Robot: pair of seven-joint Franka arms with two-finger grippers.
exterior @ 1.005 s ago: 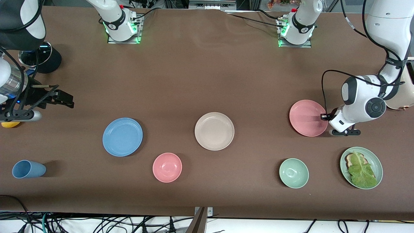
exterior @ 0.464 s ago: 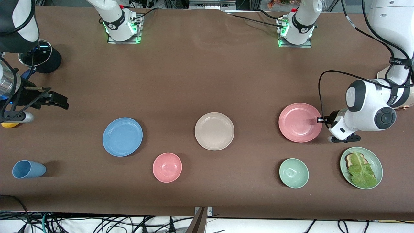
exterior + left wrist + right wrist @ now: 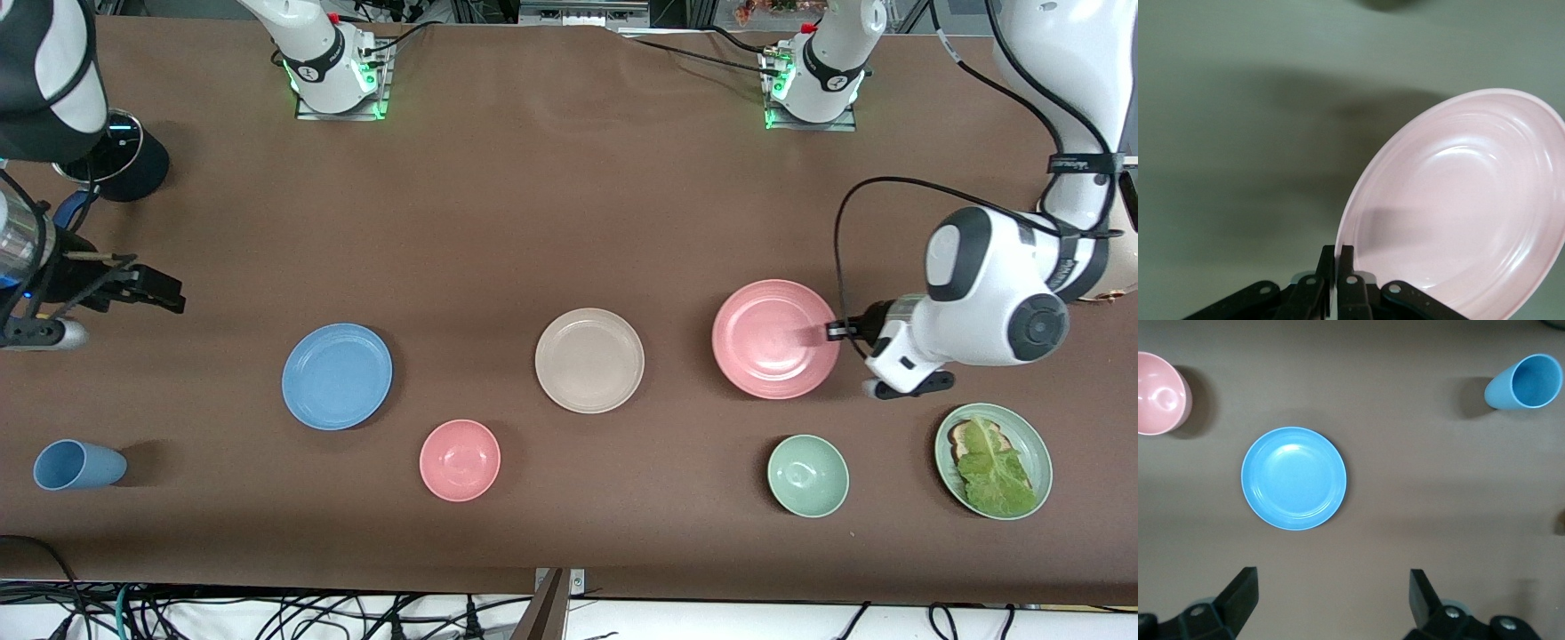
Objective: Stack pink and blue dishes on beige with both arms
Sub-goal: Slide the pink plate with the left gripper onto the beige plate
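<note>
Front view: left pincer [image 3: 834, 332], clamped on the rim of the pink plate [image 3: 772, 338] held above the tabletop [image 3: 569, 204], has the beige plate [image 3: 589, 360] lying toward the right arm's end, while the right pincer [image 3: 169, 289], jaws apart, waits near the blue plate [image 3: 337, 376].

Even bright overhead light; soft short shadows; left wrist view green-tinted, slightly blurred.

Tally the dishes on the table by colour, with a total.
Pink: 2, the pink plate and the pink bowl
Blue: 2, the blue plate and the blue cup
Beige: 1, the beige plate
Green: 2, the green bowl and the green plate with lettuce
Total: 7
</note>
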